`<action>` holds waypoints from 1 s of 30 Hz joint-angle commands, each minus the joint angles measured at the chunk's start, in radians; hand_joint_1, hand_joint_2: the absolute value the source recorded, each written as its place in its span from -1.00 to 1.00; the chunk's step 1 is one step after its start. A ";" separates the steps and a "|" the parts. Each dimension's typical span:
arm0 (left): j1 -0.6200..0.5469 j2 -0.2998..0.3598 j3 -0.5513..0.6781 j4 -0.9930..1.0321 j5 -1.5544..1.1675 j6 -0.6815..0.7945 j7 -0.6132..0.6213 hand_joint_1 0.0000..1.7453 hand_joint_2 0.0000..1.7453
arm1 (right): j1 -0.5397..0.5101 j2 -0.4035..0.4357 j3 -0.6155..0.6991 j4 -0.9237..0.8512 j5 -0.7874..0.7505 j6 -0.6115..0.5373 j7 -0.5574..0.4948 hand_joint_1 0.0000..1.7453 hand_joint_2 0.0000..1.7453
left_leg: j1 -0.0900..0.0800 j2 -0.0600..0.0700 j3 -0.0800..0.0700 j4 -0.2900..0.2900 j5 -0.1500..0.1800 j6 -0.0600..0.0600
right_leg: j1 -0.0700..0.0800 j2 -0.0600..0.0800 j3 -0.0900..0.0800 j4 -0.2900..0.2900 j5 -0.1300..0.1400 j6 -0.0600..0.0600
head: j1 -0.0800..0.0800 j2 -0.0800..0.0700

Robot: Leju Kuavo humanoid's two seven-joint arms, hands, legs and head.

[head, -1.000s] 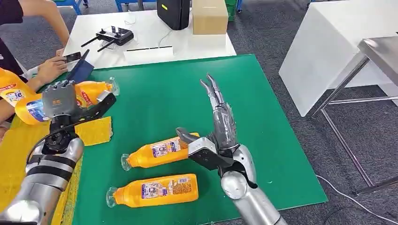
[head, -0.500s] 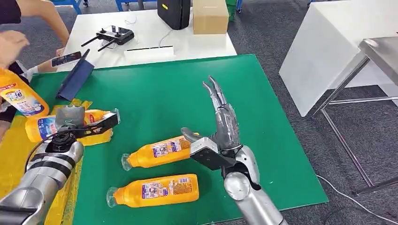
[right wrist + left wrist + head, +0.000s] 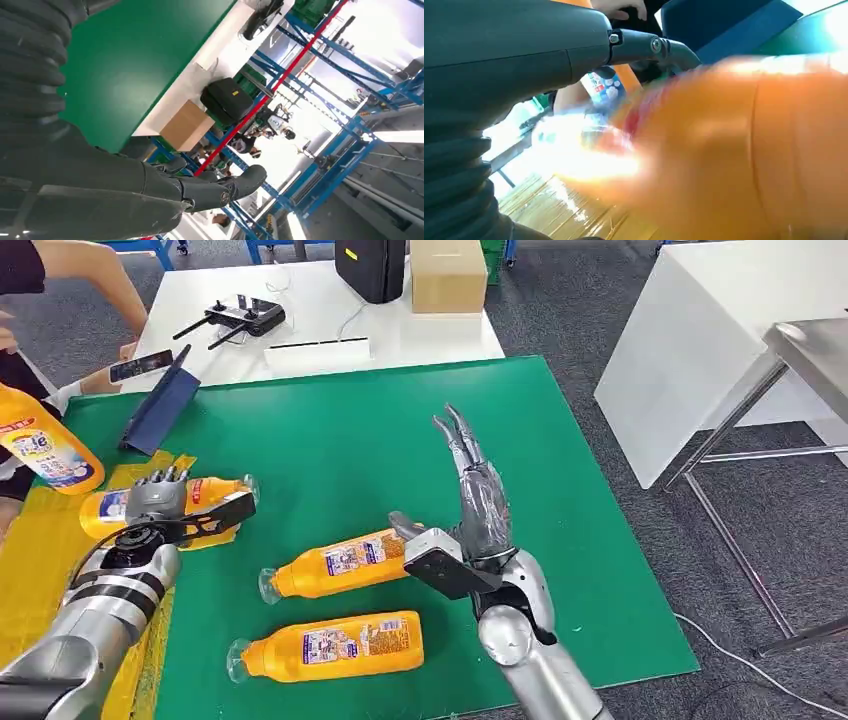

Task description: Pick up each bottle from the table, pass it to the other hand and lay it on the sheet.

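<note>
- Bottles dominate the head view: the left hand (image 3: 160,502) rests over an orange bottle (image 3: 205,490) lying on the yellow sheet (image 3: 30,570), fingers straight across its body and thumb stretched alongside; the hand is open, letting go. The right hand (image 3: 470,525) stands empty, fingers straight and spread, thumb just beside the base of a second bottle (image 3: 335,565) on the green mat (image 3: 350,430). A third bottle (image 3: 330,645) lies near that hand's wrist. A person's hand at the frame edge holds a fourth bottle (image 3: 45,450), partly cut off.
- Left wrist view: the bottle (image 3: 734,150) is a blurred orange mass close against the dark fingers (image 3: 649,47); contact points are lost in glare.
- Right wrist view: the fingers (image 3: 220,187) hang extended with nothing between them, above the mat (image 3: 135,60).
- Handling, as a judgement: the bottles look like full, smooth plastic, fairly heavy, stiff and prone to rolling; the labelled midsection seems the safest hold, the narrow clear cap end the poorest.
</note>
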 commanded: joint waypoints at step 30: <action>0.210 -0.158 0.121 -0.643 1.203 -0.077 -0.599 -1.00 1.00 | -0.220 0.001 0.186 0.620 0.299 0.054 0.104 -1.00 1.00 | 0.002 -0.005 0.001 0.001 0.000 -0.002 | 0.001 -0.001 0.003 -0.001 -0.001 -0.001 | 0.000 0.000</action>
